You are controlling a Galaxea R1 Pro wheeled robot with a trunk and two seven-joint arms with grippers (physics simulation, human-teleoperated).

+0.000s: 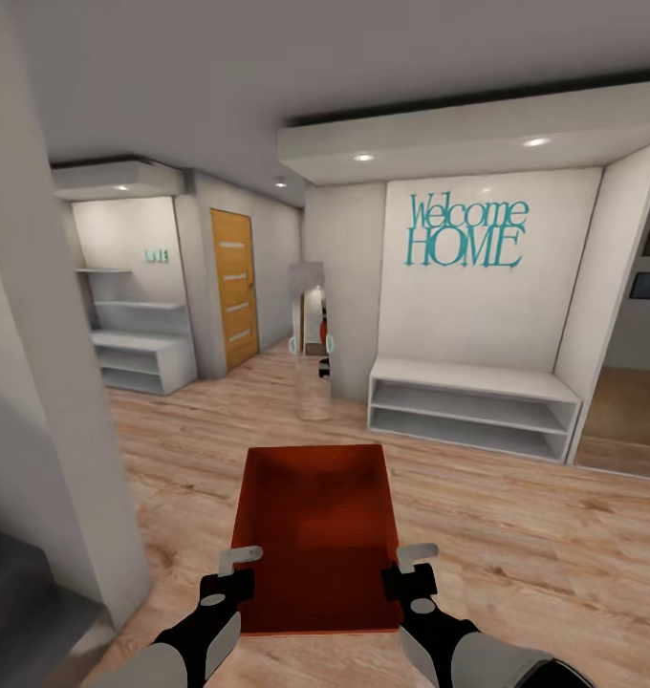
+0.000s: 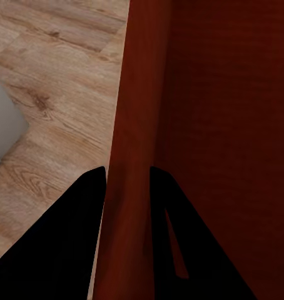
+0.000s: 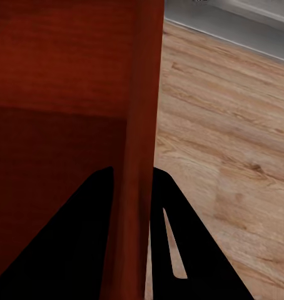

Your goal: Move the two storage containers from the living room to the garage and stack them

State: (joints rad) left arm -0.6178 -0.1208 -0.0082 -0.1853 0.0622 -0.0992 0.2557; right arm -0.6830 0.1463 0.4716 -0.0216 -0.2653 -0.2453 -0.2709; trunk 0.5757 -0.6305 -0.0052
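— What are the hands doing?

— The left hand is clamped on the left wall of the storage container, one finger inside the wall and one outside. The left wrist view shows it plainly: both dark fingers press against the thin orange-red wall. The right hand does the same on the opposite wall; its fingers pinch that wall from both sides.

— So where's the container itself?

— Held level between the two hands, off the ground, straight in front of the robot. It's open on top and I see nothing in it. Under it is the light wood plank floor.

— And past it?

— A tall narrow mirror straight ahead, standing on the planks. To the right, a white alcove with a low white bench shelf and teal "Welcome HOME" lettering on the wall above. To the left, a wooden door and more white shelves. A pale wall corner sits near on the left.
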